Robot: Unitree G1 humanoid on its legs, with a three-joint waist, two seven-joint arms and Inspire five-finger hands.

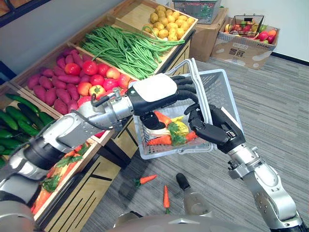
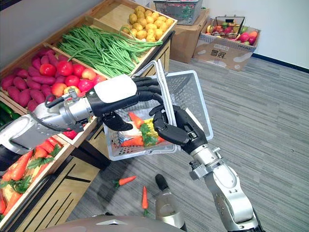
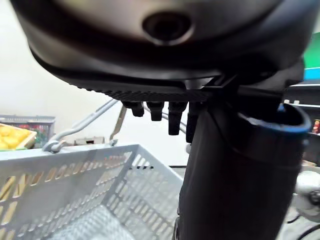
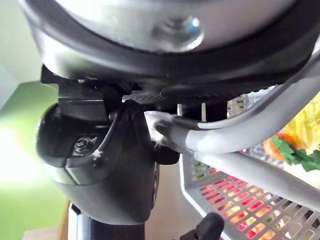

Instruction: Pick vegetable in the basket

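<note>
Where the floor (image 1: 270, 106) is closest to me, two carrots lie loose, one carrot (image 1: 145, 180) and another carrot (image 1: 165, 195). They are not in the basket (image 1: 219, 87).

A bit farther, my right hand (image 1: 215, 128) has its fingers clamped round the handles (image 1: 195, 72). In the right wrist view the grey bars run right through its grip. The basket is up in the air, held by my right hand alone.

Inside it I see orange carrots (image 1: 161, 140) and a yellow and green vegetable (image 1: 177, 129).

My left hand (image 1: 152, 89) sits on top of the basket. Its fingers are straight against the same handles, and its thumb hangs down inside.

Past the basket is the shelf (image 1: 82, 193), with green beans (image 1: 128, 48) in a crate.

I think the job is partly done. Some vegetables are in the basket. The two carrots on the floor look dropped and need picking up. There is plenty left on the shelf if more are wanted.
</note>
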